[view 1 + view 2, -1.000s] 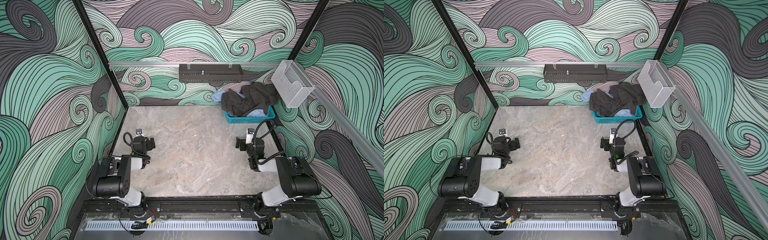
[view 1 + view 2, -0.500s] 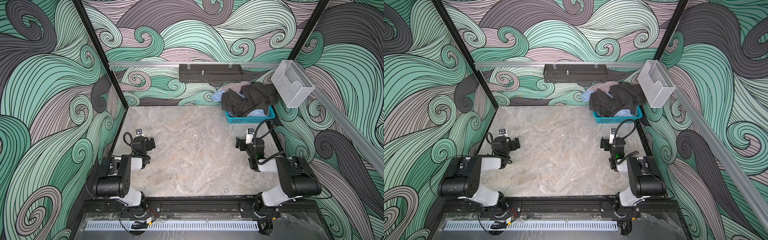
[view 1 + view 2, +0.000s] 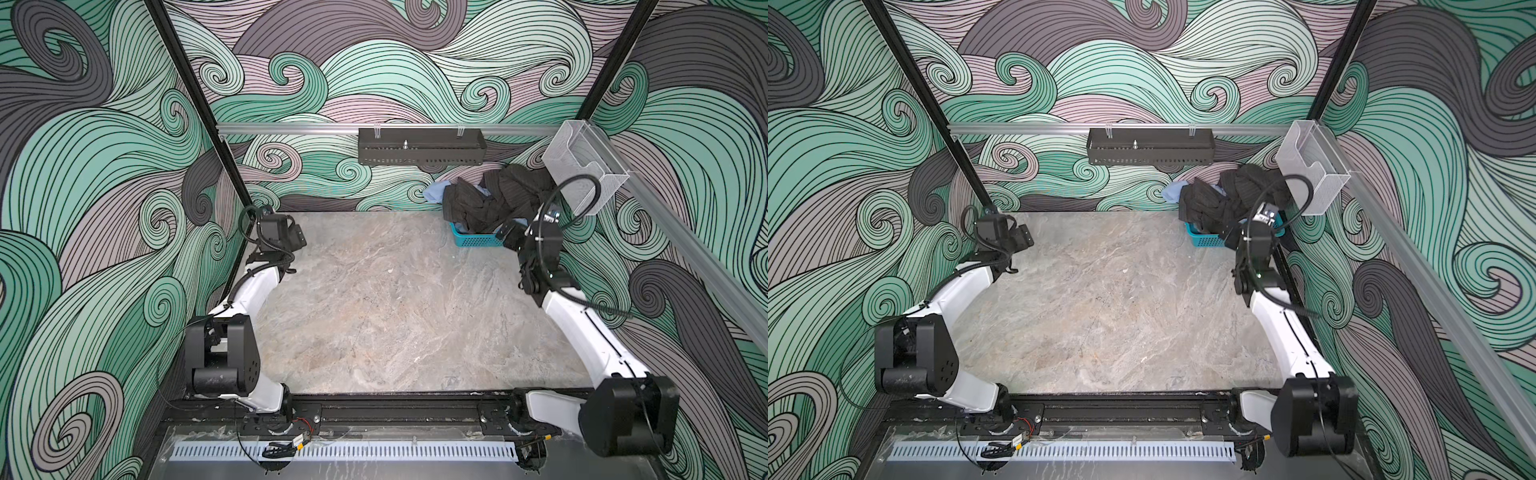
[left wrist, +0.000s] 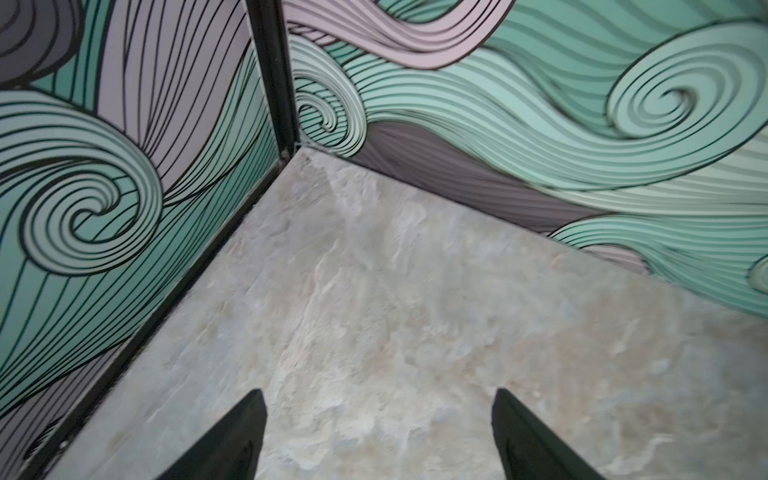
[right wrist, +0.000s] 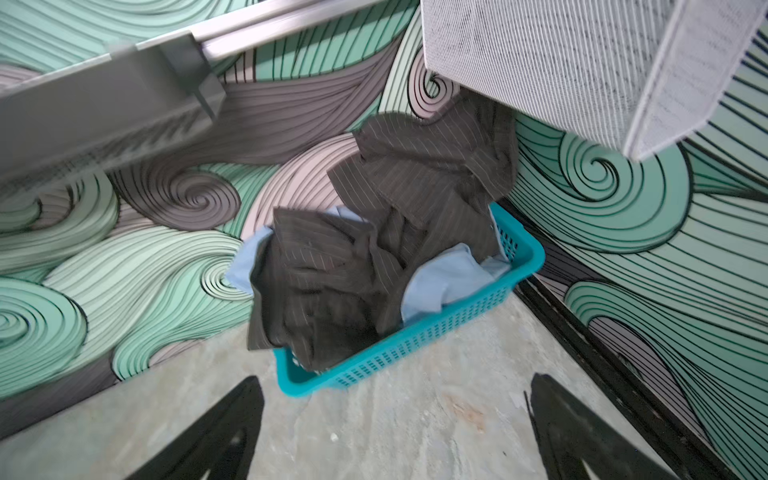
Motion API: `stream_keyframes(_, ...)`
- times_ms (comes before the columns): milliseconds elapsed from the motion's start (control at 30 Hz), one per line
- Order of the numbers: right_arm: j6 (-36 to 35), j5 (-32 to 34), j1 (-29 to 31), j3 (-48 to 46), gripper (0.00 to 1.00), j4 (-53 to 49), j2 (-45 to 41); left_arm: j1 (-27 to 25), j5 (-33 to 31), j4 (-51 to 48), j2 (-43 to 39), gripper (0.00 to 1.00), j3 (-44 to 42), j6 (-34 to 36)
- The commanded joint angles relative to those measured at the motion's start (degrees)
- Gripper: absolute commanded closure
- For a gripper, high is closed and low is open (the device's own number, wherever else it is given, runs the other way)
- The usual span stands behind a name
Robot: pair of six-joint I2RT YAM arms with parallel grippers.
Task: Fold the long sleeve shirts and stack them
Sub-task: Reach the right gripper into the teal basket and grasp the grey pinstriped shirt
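A dark charcoal pinstriped shirt (image 3: pixel 494 203) (image 3: pixel 1225 199) (image 5: pixel 374 249) lies crumpled on top in a teal basket (image 3: pixel 478 240) (image 3: pixel 1206 240) (image 5: pixel 415 345) at the far right corner, spilling over its rim. A light blue shirt (image 3: pixel 436 193) (image 3: pixel 1170 193) (image 5: pixel 444 282) lies under it, showing at the edges. My right gripper (image 3: pixel 509 235) (image 3: pixel 1233 237) (image 5: pixel 397 378) hovers open just in front of the basket, holding nothing. My left gripper (image 3: pixel 299 239) (image 3: pixel 1023 239) (image 4: pixel 378 392) is open and empty over bare table near the far left corner.
A black perforated tray (image 3: pixel 422 146) hangs from the back rail. A white wire-mesh bin (image 3: pixel 584 170) (image 5: pixel 582 66) juts from the right rail just above the basket. A black corner post (image 4: pixel 274 75) and patterned walls close in the marble table (image 3: pixel 374 311).
Both arms have stretched from their folded pose toward the back of the table. The right gripper has come up to the basket and the left one to the far left corner.
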Motion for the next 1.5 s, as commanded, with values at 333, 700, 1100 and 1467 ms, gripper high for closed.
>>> stream_keyframes(333, -2.6, -7.8, -1.6, 79.3, 0.0, -52.7, 59.9, -7.6, 15.3, -19.3, 3.4, 0.01, 5.7, -9.2)
stream_keyframes(700, -2.2, -11.9, -3.7, 91.1, 0.0, -45.6, 77.4, -8.7, 19.8, -19.0, 8.9, 0.01, 8.5, -9.9)
stream_keyframes(1100, 2.0, -14.2, -4.5, 91.4, 1.0, -36.6, 78.9, -8.8, 20.6, -20.4, 9.5, 0.01, 9.6, -10.1)
stream_keyframes(1467, 0.9, -16.6, -2.5, 64.0, 1.0, -31.2, 45.2, -9.0, 19.2, -23.1, -1.5, 0.01, 5.0, -10.0)
